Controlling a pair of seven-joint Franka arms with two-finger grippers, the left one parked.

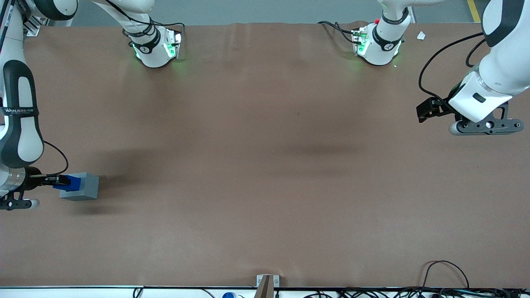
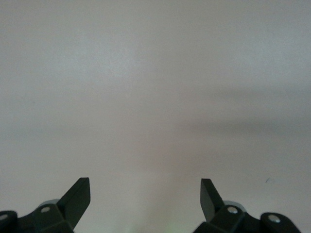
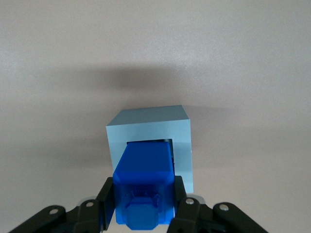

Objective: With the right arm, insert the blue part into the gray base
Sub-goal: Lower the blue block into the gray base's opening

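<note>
Blue part [image 3: 144, 183], a small bright block, is what we find first: it sits partly inside the square recess of the gray base [image 3: 150, 127], with its outer end sticking out toward the claw [image 3: 144, 206]. On that outer end we can make out a small raised stub. The claw's two black fingers [image 3: 108, 194] press against the sides of the blue part, closed on it and holding it.

From the front camera we see the same group low over the desk [image 1: 265, 165] at the working arm's end. The blue part [image 1: 70, 182] shows against the gray base [image 1: 83, 188], and the claw [image 1: 56, 180] reaches in sideways from the right arm [image 1: 18, 124]. That arm is white with black joint covers and a black band of white lettering. The gray base is held above the brown desk and casts a soft shadow. Cables run along the desk's near edge.
</note>
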